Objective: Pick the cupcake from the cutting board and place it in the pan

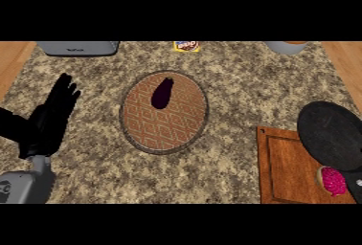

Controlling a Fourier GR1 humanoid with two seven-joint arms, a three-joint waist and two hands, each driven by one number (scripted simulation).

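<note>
Here's the table [233, 91], speckled stone, with the wooden cutting board [286, 165] as our reference point, sitting toward the right. The cupcake [333, 181], pink-topped, lies on the far right part of that board, low down toward the near edge, wholly within the frame. A big black pan [329, 134] overlaps the board's upper right corner, its dark disc lying just above the cupcake and seemingly touching it. That reads as a short hop: the target sits right next to the thing to be moved.

Well to the left of the cutting board, a round patterned mat [164, 112] carries a dark purple eggplant [162, 92], a bystander for this job. Further left again, the left hand [53, 112] stands with fingers straight and up, open, holding nothing; it looks parked, well apart from the board with the mat between them.

The right hand? Only partly visible at the far right edge, so its state can't be told from here. A small pale spot at the right edge beside the cupcake is too little to identify.

Along the table's back edge: a grey appliance [78, 48] far left of the board, a small packet [186, 46] behind the mat, a grey pot [286, 47] behind the board.

My read: the pick hasn't happened yet, since the cupcake rests on the wood.
</note>
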